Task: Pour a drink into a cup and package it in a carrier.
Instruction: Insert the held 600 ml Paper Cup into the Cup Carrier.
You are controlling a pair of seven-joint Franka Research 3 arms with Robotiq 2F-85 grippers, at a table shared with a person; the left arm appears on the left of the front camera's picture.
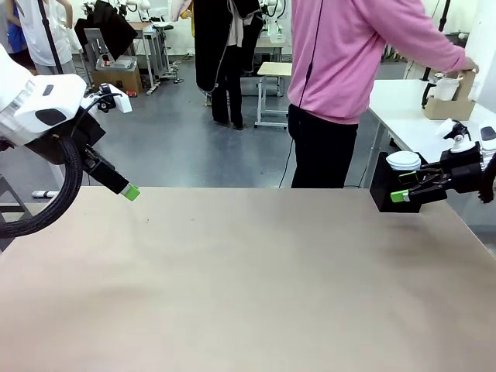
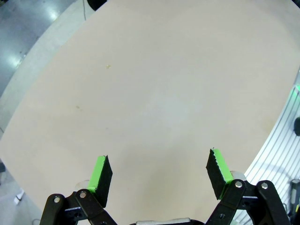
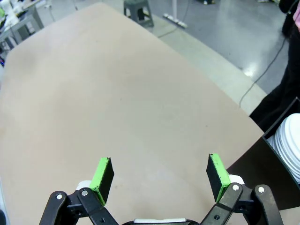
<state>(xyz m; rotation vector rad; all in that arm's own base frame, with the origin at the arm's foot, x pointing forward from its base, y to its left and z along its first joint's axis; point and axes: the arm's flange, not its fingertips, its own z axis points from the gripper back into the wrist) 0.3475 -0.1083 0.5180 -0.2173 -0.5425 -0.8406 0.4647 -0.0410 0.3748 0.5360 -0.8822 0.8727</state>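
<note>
You have both arms parked at the sides of the frame, and I think this is on purpose: the wide tan surface [image 1: 248, 279] in the middle has nothing on it, so there is room to set things down. The left pincer [image 2: 159, 173] hangs over the surface with its jaws apart and nothing between the green pads [image 2: 99, 172]. The right pincer [image 3: 159, 176] is the same, jaws apart and holding nothing.

At the right edge of the front view, a black bin [image 1: 387, 190] sits on the surface with white lids [image 1: 404, 160] stacked in it, close to your right arm, probably for easy reach. The person [image 1: 349, 70] in the pink top reaches to the upper right, to a white side table [image 1: 403, 108], where a brown cardboard item [image 1: 457, 97], maybe the carrier, stands. I cannot tell for sure.
</note>
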